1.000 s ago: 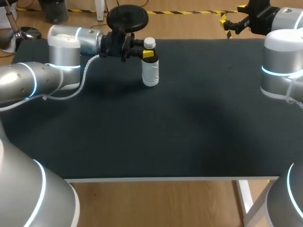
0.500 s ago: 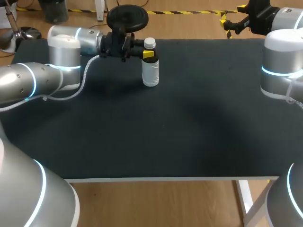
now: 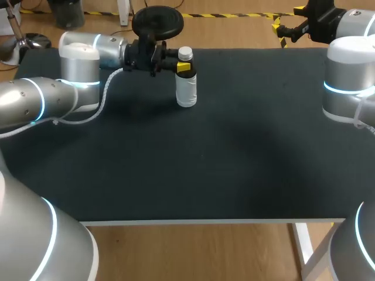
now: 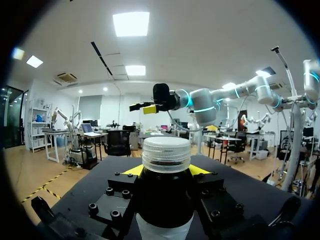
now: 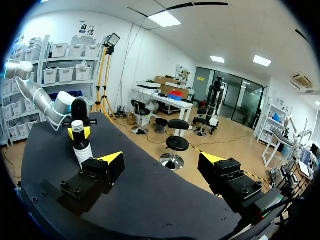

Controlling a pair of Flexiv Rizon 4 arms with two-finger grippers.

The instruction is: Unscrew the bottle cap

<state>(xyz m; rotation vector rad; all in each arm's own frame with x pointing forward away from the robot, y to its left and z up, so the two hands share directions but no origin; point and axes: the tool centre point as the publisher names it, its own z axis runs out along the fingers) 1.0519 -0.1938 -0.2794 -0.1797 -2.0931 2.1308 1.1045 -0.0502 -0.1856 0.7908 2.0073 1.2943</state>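
Observation:
A small bottle [image 3: 186, 89] with a dark neck and a white ribbed cap [image 3: 185, 53] stands upright at the back of the table, left of the middle. My left gripper [image 3: 183, 67] comes in level from the left and is shut on the bottle just under the cap. In the left wrist view the bottle [image 4: 166, 200] sits between the two yellow tips, with the cap [image 4: 166, 154] standing free above them. My right gripper [image 3: 288, 19] hangs open and empty over the table's far right edge, well away from the bottle [image 5: 81, 145].
A black mat [image 3: 234, 158] covers the table. Nothing else lies on it between the bottle and my right arm's base [image 3: 348, 76].

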